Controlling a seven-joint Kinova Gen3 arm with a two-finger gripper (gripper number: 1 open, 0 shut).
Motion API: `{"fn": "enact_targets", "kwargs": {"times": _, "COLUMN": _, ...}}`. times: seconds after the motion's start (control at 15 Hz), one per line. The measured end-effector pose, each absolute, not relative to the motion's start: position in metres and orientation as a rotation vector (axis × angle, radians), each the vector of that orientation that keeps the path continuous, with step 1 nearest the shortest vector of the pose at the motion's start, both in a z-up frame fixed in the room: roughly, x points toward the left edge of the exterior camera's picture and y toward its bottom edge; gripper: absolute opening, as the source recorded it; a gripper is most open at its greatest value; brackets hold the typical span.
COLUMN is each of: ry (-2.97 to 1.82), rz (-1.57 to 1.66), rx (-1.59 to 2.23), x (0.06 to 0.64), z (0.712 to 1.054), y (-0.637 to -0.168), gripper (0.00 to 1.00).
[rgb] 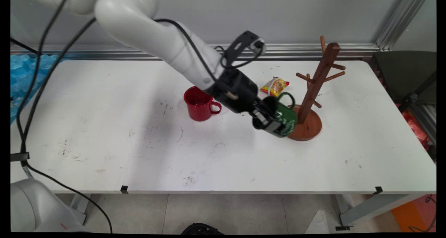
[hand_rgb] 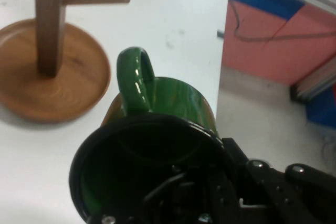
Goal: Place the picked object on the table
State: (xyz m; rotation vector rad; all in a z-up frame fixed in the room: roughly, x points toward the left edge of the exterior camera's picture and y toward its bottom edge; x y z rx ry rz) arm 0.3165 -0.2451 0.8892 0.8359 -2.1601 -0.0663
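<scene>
Taking the wooden mug tree [rgb: 315, 88] as the landmark and going left to right: a red mug [rgb: 199, 104] stands upright on the white table [rgb: 104, 133], well to the left of the tree, its handle turned toward the tree. Next comes the gripper [rgb: 268, 117], reaching down from the upper left with its jaws clenched on the rim of a green mug [rgb: 284, 119]: one finger sits inside the mouth, the other outside the wall. The green mug is tilted, mouth toward the hand and handle uppermost, just beside the tree's round base on its left; whether it touches the base or the table I cannot tell. Behind it, near the tree's left side, lies a small yellow-and-red snack packet [rgb: 275, 85].

The green mug looks like enamelled metal: stiff, fairly light, with a glossy, likely slippery surface. The rim pinch seems sound, and the handle loop [hand_rgb: 135, 80] stays free.
</scene>
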Motion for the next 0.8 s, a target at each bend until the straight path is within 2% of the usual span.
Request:
{"fn": "enact_targets", "kwargs": {"times": 0.4, "ry": -2.338, "rz": 0.003, "rx": 0.762, "x": 0.356, "z": 0.914, "y": -0.226, "gripper": 0.00}}
{"fn": "enact_targets", "kwargs": {"times": 0.8, "ry": -2.528, "rz": 0.054, "rx": 0.766, "x": 0.383, "z": 0.922, "y": -0.209, "gripper": 0.00}}
